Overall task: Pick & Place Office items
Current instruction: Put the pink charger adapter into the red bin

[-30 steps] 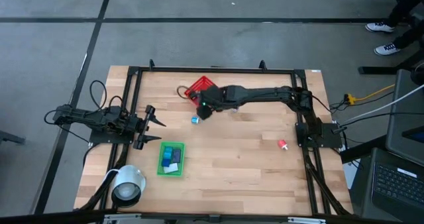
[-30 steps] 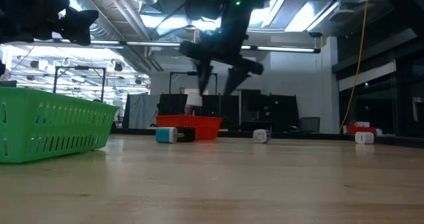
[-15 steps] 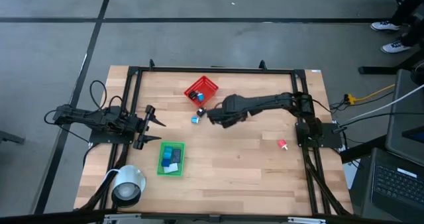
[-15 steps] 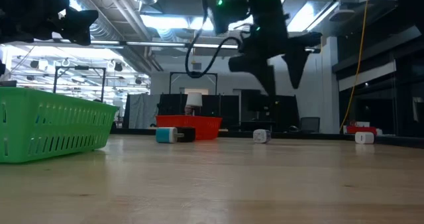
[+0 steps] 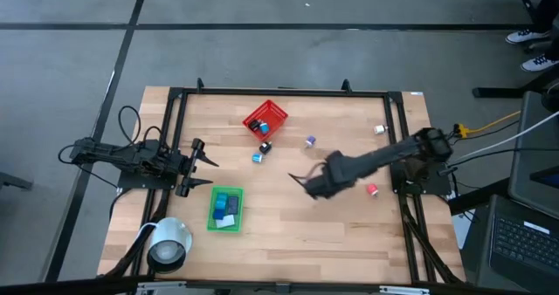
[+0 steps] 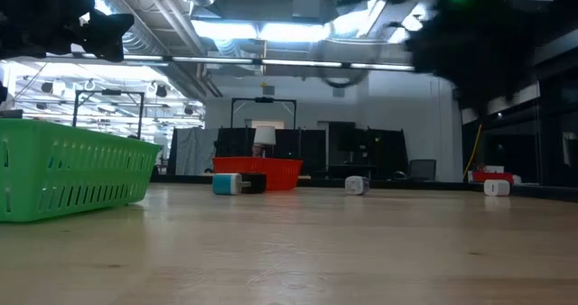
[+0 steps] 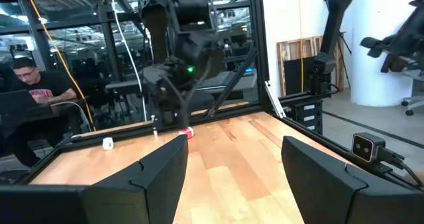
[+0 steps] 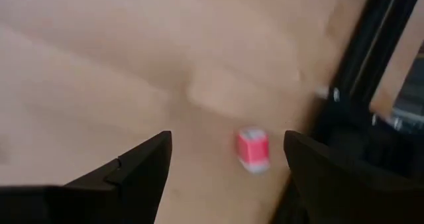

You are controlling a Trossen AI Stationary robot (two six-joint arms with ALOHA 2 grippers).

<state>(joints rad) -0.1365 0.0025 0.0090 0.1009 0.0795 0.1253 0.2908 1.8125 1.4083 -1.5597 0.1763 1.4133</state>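
Observation:
Small office items lie scattered on the wooden table: a blue block [image 5: 258, 158], a black piece [image 5: 265, 147], a purple bit [image 5: 310, 141], a white bit [image 5: 380, 130] and a pink-red bit [image 5: 372, 190]. My right gripper [image 5: 300, 178] hovers open over the middle of the table, left of the pink-red bit [image 8: 252, 148], which its wrist view [image 8: 228, 177] sees ahead. My left gripper [image 5: 199, 166] waits open at the table's left, holding nothing [image 7: 232, 177]. More pieces lie in the green tray [image 5: 212, 221] and the red basket [image 5: 278, 112].
A white lamp [image 5: 170, 243] sits at the near left corner. A black frame [image 5: 279, 92] runs round the table's edges. The green tray [image 6: 72, 174] stands near in the low view, the red basket [image 6: 257, 171] far back. A person [image 7: 26, 85] sits beyond the table.
My right gripper has swung away from the red basket, toward the table's near edge and right, toward the pink-red bit. The basket, the black piece and the purple bit, covered by the arm before, now show. Nothing on the table has visibly moved.

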